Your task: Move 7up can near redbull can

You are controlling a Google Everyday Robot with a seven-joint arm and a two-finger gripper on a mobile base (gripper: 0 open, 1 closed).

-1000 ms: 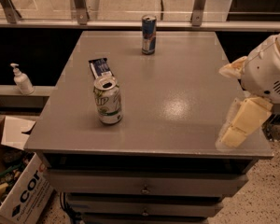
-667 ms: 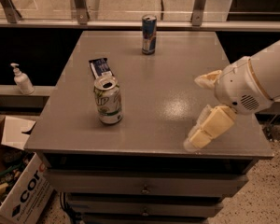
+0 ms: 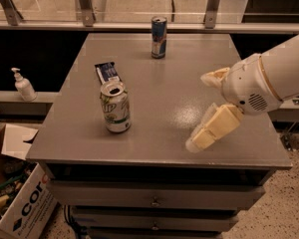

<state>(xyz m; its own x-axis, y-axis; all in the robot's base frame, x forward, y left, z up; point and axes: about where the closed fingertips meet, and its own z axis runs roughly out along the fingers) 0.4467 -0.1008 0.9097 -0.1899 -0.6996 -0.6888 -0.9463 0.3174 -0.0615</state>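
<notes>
The 7up can (image 3: 115, 107), white with green lettering and an opened silver top, stands upright on the grey table (image 3: 164, 88) at the front left. The redbull can (image 3: 158, 37), slim and blue-and-silver, stands upright near the table's far edge, well behind the 7up can. My gripper (image 3: 198, 111) hovers over the table's front right, to the right of the 7up can and apart from it. Its cream fingers (image 3: 212, 128) are spread open and hold nothing.
A flat dark blue packet (image 3: 107, 72) lies just behind the 7up can. A white pump bottle (image 3: 23, 85) stands on a ledge at the left. A cardboard box (image 3: 15, 203) sits on the floor at the lower left. Drawers (image 3: 154, 200) run below the tabletop.
My arm has swung in from the right edge leftward over the table, closer to the 7up can. The cans and the packet have not moved.
</notes>
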